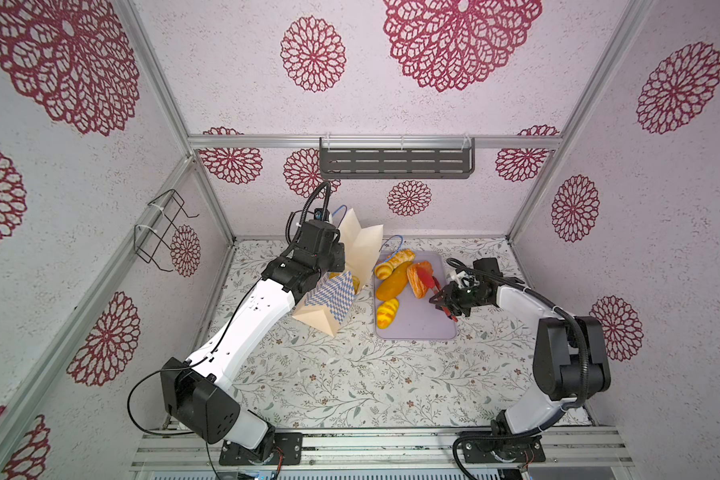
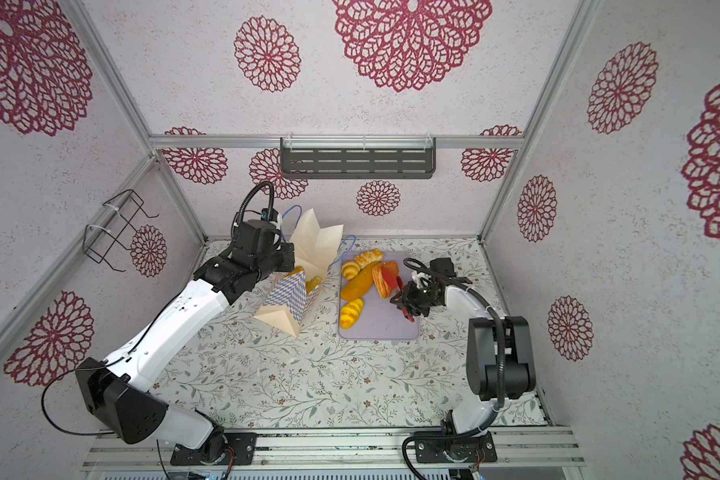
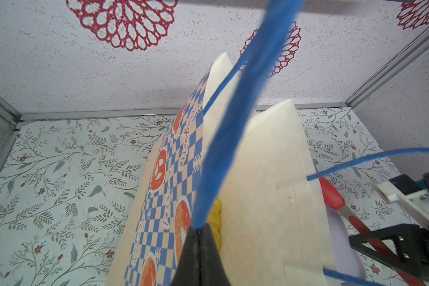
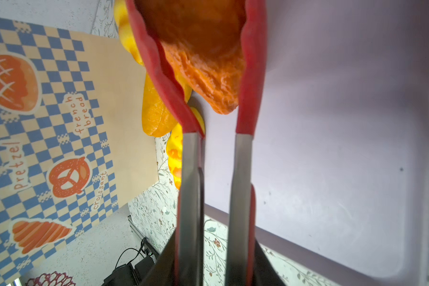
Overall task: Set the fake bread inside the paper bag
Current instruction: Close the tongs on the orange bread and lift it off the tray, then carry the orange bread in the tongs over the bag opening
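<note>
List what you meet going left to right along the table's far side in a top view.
paper bag → long yellow loaf → orange pastry → right gripper, clamping the tongs

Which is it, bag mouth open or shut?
Open. The left gripper pinches one blue handle, the walls of the paper bag stand apart, and yellow bread shows inside.

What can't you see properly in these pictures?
Bread inside the paper bag: both top views, walls hide most.
Blue cord: left wrist view, blurred close-up.
Orange pastry in the tongs: right wrist view, edge cuts it off.
</note>
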Controlling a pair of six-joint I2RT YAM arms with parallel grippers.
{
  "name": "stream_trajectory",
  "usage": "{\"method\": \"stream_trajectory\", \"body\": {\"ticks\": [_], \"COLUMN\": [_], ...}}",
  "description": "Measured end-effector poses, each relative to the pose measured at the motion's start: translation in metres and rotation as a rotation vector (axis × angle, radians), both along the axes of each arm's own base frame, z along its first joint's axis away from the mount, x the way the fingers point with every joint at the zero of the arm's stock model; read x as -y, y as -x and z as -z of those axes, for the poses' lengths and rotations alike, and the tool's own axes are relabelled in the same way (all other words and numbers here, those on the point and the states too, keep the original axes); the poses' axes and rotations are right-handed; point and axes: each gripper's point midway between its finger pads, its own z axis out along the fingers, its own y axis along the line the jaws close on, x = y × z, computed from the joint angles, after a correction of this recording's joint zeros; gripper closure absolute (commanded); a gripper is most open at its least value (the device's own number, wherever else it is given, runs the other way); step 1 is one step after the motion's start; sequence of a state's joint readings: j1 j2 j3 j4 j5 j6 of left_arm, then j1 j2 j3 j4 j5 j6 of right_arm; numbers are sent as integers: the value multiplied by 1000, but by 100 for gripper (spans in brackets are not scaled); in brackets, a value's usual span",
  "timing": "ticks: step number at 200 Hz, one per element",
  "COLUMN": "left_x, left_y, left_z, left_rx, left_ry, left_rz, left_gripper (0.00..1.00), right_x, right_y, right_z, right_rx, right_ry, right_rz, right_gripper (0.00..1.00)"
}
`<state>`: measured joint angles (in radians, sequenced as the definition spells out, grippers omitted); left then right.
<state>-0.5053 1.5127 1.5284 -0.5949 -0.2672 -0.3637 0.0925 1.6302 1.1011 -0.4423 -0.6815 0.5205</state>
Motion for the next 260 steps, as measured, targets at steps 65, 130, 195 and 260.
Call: {"method": "stream_trajectory", "body": {"ticks": [65,130,195,260], "left_x": [0,-1,-1,-1], "left_y": [0,0,0,0], "left_z": [0,0,0,0], "left_rx": [-1,0,0,0], "left_ry": [-1,-2,1,4], "left_rz": [-1,-3,-5,-7], "left_gripper": [100,100,100,100], "right_x": [7,2,-53,-124], "right_y": [21,14,21,31], "right_z": [-50,-147,-257,-275], "right_rx": [97,303,545,573], "right_ry": [24,10,-73,-154], "right_rz": [19,18,-107,-257], "right_gripper": [67,67,65,65]}}
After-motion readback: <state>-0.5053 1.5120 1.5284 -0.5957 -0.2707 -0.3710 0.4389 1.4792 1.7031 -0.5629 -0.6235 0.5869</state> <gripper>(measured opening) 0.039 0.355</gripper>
